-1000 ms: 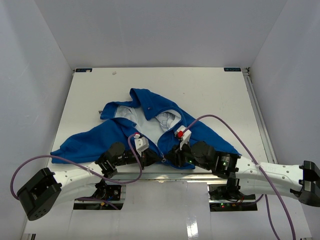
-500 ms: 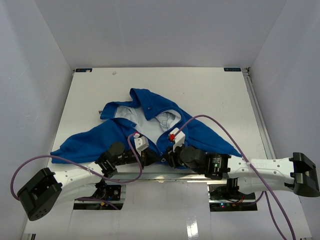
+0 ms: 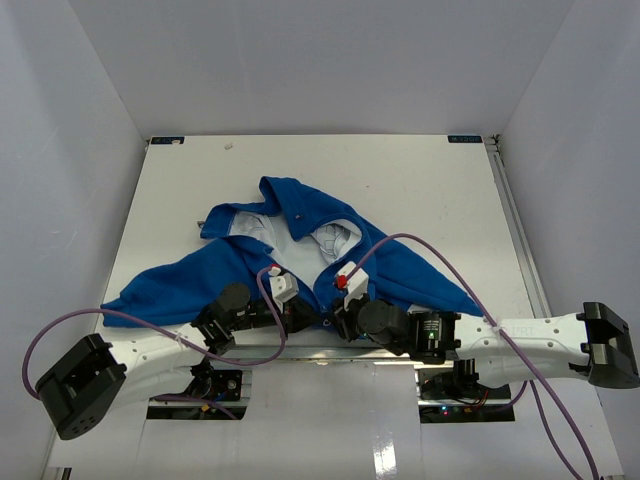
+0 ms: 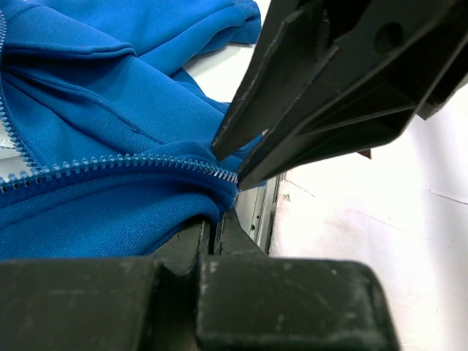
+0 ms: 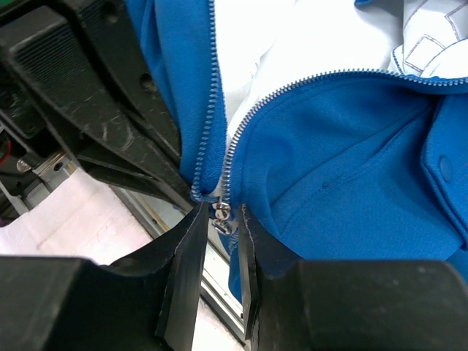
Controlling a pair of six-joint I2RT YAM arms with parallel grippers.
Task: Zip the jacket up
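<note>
Top external view shows the soft blue jacket lying rumpled on the flat white table, low in the middle of the frame. The left wrist view shows the left gripper pinched shut on the hem under bumpy zipper teeth. The right wrist view shows the right gripper, its hard black fingers slightly apart around a shiny little zipper pull.

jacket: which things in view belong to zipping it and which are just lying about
In the job: jacket, its zipper slider, left gripper pinching the hem, right gripper straddling the slider.
Just there: table, purple cables, small speck near the table's far edge.
</note>
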